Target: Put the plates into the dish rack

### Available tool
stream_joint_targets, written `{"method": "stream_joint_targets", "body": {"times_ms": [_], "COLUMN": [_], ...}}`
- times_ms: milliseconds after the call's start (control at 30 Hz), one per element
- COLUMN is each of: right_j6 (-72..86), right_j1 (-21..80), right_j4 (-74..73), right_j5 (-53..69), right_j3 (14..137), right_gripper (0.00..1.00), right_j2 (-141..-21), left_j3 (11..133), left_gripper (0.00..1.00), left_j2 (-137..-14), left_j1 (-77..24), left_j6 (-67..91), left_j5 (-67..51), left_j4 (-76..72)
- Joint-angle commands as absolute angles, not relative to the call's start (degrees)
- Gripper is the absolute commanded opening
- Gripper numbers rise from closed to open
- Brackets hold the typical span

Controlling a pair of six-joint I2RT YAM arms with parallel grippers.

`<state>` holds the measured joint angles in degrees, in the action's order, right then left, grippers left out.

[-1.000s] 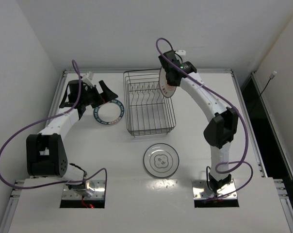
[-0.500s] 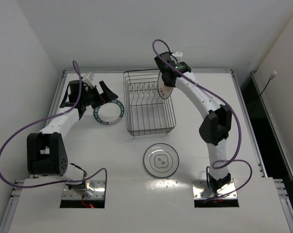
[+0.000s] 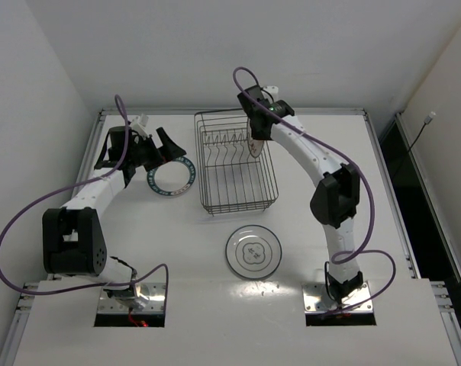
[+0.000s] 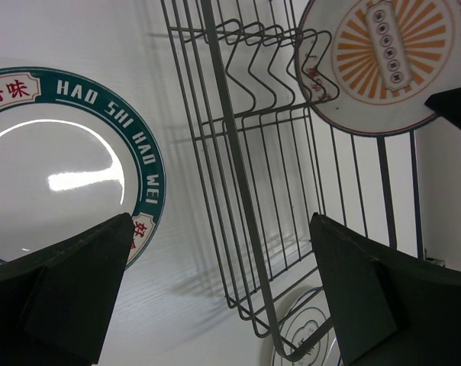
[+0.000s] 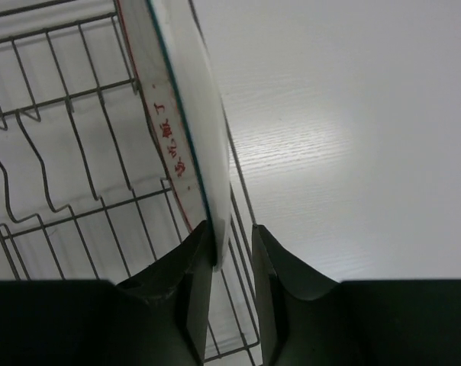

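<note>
White table (image 3: pixel 414 191), overhead view. The right gripper (image 3: pixel 253 128) is opening around the rim of the orange-centred plate (image 3: pixel 254 142). The plate is on edge below the jaws, over the far right part of the dish rack (image 3: pixel 199 164); whether it touches the wires cannot be told here. The left gripper (image 3: pixel 168 145) hovers with its jaws apart and empty. The teal-rimmed plate (image 3: pixel 171 177) lies flat on the table just beneath and ahead of them. The grey-marked plate (image 3: pixel 253 252) lies flat on the near side of the rack, well apart from both grippers.

Left wrist view. The rack's side wall runs between the spread fingers (image 4: pixel 70 282). The teal-rimmed plate lies toward one finger. The orange plate's face stands beyond the prongs (image 4: pixel 253 69), toward the other finger.

Right wrist view. The plate's rim is against one finger and clear of the other, and the plate runs edge-on away from the jaws. The prongs lie to one side of the jaws and bare table to the other. The rack's right wall passes close beside the plate.

Step in hand, as judged: letting go of this plate in the rack. The plate should stand parallel to the prong gaps, with its lower rim bearing on the floor wires, as the jaws part. A release near the wall might let it tip onto the table.
</note>
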<state>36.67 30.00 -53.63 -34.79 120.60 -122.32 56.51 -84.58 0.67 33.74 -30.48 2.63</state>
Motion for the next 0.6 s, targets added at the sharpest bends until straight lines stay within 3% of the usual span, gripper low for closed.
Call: {"method": "stream_joint_targets", "body": {"times_ms": [0, 233, 267, 467, 500, 567], "right_j6": [35.5, 33.7, 33.7, 30.9, 30.3, 29.1], "right_j1": [30.2, 30.2, 30.2, 29.1, 28.4, 27.4], "right_j4": [-51.3, -49.8, -49.8, -49.5, -49.0, -47.3], "right_j5": [-28.7, -24.2, -24.2, -17.3, -14.1, -11.1], "right_j3": [118.1, 113.1, 112.2, 101.1, 98.1, 88.1], "right_gripper": [0.24, 0.33, 0.38, 0.48, 0.57, 0.65], "right_j2": [-119.4, -111.8, -110.6, -94.5, -91.4, -82.4], "left_j3": [58.3, 58.3, 58.3, 58.8, 58.8, 58.8], "left_gripper": [1.0, 1.0, 1.0, 1.0, 1.0, 1.0], "left_j2": [-84.7, -84.7, -84.7, -84.7, -84.7, -84.7], "left_j1": [0.2, 0.2, 0.2, 0.2, 0.2, 0.2], "left_j6": [34.1, 34.1, 34.1, 34.1, 33.6, 33.6], "left_j5": [-31.5, -31.5, -31.5, -30.4, -30.4, -29.9], "left_j4": [1.6, 1.6, 1.6, 2.1, 2.7, 2.7]}}
